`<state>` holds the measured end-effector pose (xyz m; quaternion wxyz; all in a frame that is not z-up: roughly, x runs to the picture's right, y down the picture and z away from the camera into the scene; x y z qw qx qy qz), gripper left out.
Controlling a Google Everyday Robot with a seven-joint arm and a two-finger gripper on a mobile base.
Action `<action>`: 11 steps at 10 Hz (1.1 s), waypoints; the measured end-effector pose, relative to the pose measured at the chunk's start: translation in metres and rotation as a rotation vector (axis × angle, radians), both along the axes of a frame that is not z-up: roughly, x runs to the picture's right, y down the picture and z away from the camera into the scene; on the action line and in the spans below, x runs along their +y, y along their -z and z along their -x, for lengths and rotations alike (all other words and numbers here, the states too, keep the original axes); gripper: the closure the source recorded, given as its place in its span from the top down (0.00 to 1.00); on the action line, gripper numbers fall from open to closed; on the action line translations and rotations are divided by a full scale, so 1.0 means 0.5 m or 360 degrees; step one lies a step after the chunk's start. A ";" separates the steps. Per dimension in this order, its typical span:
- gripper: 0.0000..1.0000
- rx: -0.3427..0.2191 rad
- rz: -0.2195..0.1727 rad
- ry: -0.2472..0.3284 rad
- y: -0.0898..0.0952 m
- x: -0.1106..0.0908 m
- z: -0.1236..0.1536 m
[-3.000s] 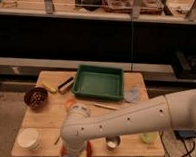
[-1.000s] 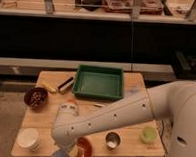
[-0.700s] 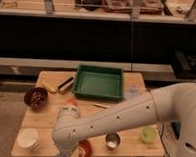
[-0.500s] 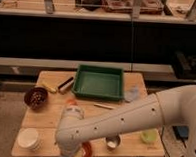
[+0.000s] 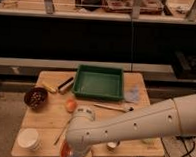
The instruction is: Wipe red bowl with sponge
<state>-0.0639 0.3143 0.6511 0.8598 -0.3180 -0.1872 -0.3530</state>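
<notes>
Orange-red sliver of the red bowl is showing at the worktop front edge, left of centre, mostly under the arm. Tool is hanging right over it, so the bowl is lying directly beneath. Cannot tell if the tool is open or closed. Sponge is just showing below the wrist, held in the tool.

— What sort of place is this?
— A robot lab or workshop, I'd say: a white robot arm reaches over a small wooden counter, its gripper low at the front edge, mostly hidden by the arm
— Anything else?
— Metal-framed benches behind, and cables on the bare floor
</notes>
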 end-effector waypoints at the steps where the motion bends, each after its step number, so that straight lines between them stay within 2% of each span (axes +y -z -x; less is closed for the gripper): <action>1: 0.18 0.0023 -0.0030 -0.0012 -0.013 -0.017 -0.006; 2: 0.18 0.0039 -0.0058 -0.0024 -0.031 -0.036 -0.005; 4: 0.18 0.0055 -0.0085 -0.0020 -0.051 -0.046 0.005; 6: 0.18 0.0065 -0.0083 -0.0014 -0.064 -0.044 0.010; 8: 0.18 0.0025 -0.0085 0.0014 -0.091 -0.037 0.053; 11: 0.18 -0.0035 -0.0079 0.0067 -0.101 -0.031 0.106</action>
